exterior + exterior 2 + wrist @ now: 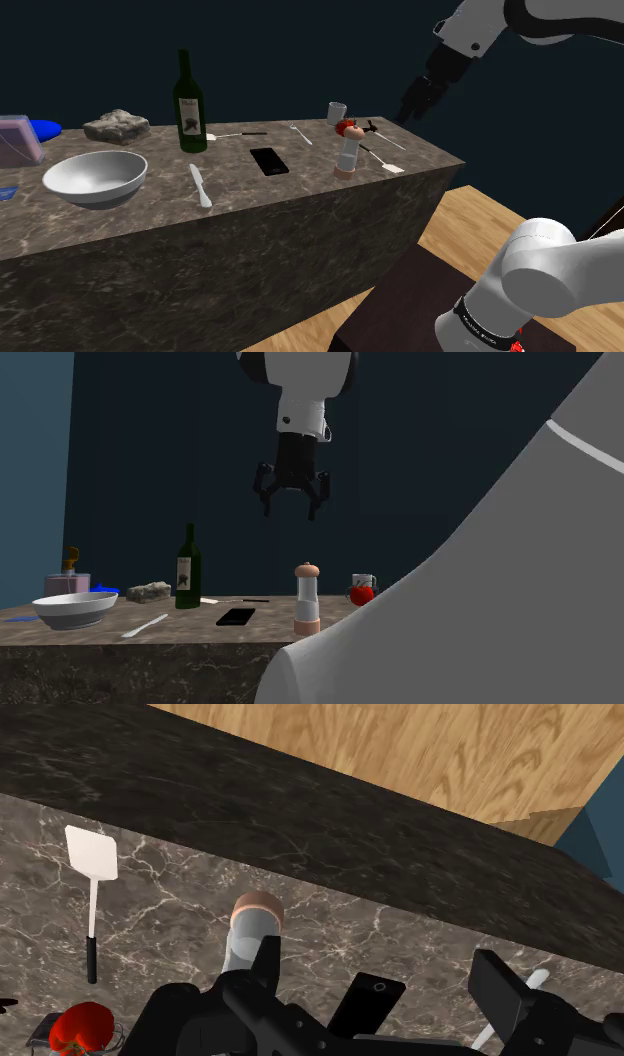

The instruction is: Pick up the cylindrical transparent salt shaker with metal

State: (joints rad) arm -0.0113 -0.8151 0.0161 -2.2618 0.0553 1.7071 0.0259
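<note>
- My claw (289,510): all black.
- Counter (240,190): dark grey-brown, marbled with pale veins.
- Salt shaker (346,152): clear body, peach cap and base.
- Phone (269,161), at the shaker's nine o'clock in the shoulder view: black.
- Bottle (189,105): dark green, pale label.
- Bowl (95,178): white.

One bowl (95,178), one bottle (190,105), one phone (268,160), one shaker (346,152)

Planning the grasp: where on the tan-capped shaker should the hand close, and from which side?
Probably the straight round middle of the shaker, between cap and base. It stands upright and the open hand hangs above, so descend from overhead with a finger on either side.
</note>
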